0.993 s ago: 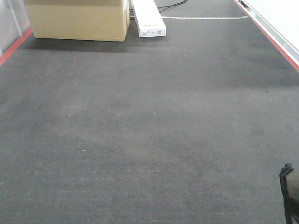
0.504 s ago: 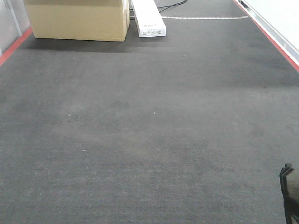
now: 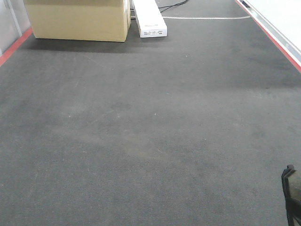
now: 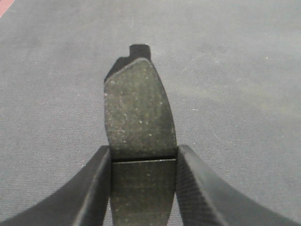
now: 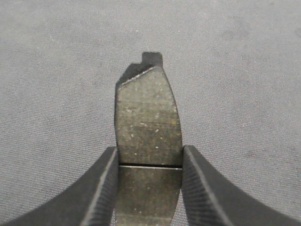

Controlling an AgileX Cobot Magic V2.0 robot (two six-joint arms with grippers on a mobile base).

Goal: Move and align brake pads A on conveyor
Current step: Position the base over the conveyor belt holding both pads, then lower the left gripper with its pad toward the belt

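Dark grey conveyor (image 3: 150, 141), speckled brake pads (image 4: 138, 113)

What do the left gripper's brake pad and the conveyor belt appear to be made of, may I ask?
Brake pad: likely pressed friction composite, matte dark grey with pale speckles and a thin groove. Conveyor belt: apparently felt-like fabric, matte grey, fine ribbed texture.

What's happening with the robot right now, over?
Left jaws shut on left brake pad. Right jaws shut on right brake pad. Conveyor beneath; cardboard box, white box far off.
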